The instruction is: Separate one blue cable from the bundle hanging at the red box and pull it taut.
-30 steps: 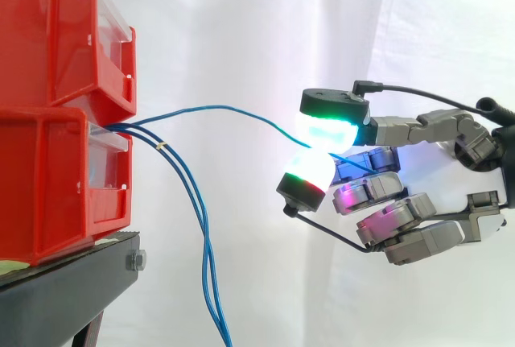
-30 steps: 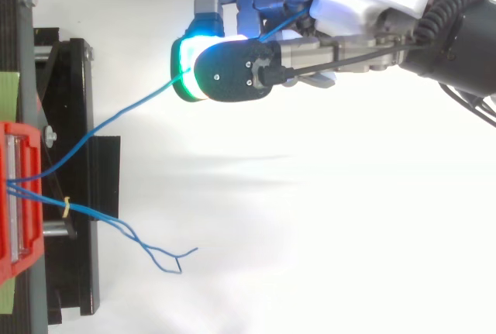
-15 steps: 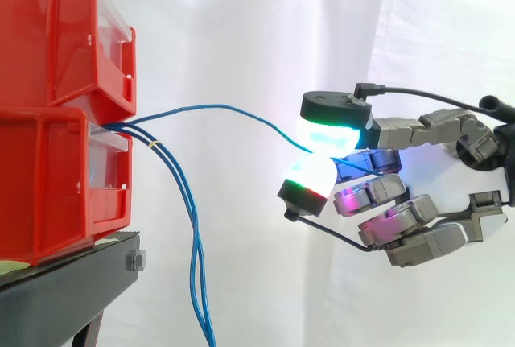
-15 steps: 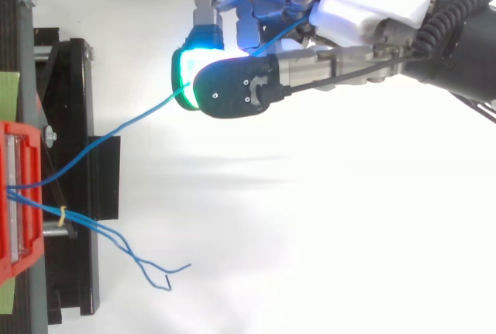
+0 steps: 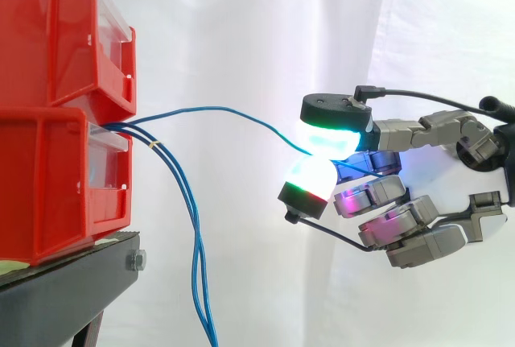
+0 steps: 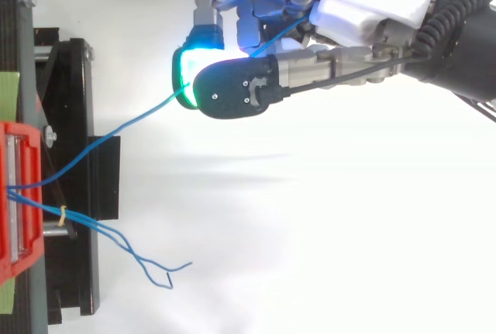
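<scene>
While the hand [image 5: 418,131] sits at the right of the side view, its fingers are curled and two glowing pads [image 5: 326,134] pinch one blue cable [image 5: 217,109] between them, an upper pad lit green and cyan and a lower one lit white with a red and green edge. This cable leaves the front of the lower red bin [image 5: 48,178] at the left, rises in a shallow arc and dips down into the pinch, so it is not drawn straight. An upper red bin [image 5: 48,33] sits on the lower one, both on a black stand [image 5: 72,282] before the white curtain [image 5: 241,25]. Two other blue cables [image 5: 189,202], bound by a yellow tie [image 5: 156,145] just beside the bin, hang down and cross near the bottom.

From above, the hand [image 6: 349,8] lies across the top right. The pinched cable [image 6: 116,129] runs from the red bin [image 6: 19,194] at the left edge up to the green-lit pad in a gentle curve. The tied pair [image 6: 116,237] trails to the lower right, well apart from the hand, its ends splayed.
</scene>
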Available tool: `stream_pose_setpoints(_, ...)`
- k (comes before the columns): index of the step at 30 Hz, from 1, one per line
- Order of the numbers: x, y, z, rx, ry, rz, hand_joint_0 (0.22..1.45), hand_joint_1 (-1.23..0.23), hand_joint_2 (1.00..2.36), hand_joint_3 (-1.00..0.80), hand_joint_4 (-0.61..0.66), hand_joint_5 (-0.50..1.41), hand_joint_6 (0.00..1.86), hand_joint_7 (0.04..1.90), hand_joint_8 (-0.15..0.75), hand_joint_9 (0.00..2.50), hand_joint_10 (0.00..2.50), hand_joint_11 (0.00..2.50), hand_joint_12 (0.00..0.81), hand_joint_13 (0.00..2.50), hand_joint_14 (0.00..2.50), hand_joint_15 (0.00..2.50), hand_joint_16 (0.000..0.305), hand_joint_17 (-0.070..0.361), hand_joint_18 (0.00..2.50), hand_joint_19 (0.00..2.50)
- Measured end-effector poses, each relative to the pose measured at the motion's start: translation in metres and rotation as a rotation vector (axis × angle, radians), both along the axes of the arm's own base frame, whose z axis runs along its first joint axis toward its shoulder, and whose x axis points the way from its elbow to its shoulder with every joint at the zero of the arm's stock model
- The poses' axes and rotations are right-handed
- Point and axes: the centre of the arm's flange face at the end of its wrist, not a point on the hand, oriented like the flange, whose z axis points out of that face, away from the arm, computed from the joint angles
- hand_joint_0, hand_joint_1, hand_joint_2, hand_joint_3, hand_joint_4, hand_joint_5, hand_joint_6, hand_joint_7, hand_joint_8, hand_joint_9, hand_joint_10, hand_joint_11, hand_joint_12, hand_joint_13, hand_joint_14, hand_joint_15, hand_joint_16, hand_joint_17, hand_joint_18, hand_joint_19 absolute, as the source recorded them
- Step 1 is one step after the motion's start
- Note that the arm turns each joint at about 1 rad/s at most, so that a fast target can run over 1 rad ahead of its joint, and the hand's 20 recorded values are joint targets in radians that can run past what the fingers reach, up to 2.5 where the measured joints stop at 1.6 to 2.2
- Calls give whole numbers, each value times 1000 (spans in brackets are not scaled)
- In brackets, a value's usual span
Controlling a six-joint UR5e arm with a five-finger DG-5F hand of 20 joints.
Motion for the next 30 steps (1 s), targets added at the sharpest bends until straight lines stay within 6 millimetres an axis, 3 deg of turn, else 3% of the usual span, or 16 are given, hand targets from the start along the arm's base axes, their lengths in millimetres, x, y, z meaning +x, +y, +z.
stream_pose_setpoints(30,0,0,0,0,0,0,619,-778,1022,-16,-86,-153,852,1349,253,439,2500,2161,392,873,2500,1860,38,86,1454,1794)
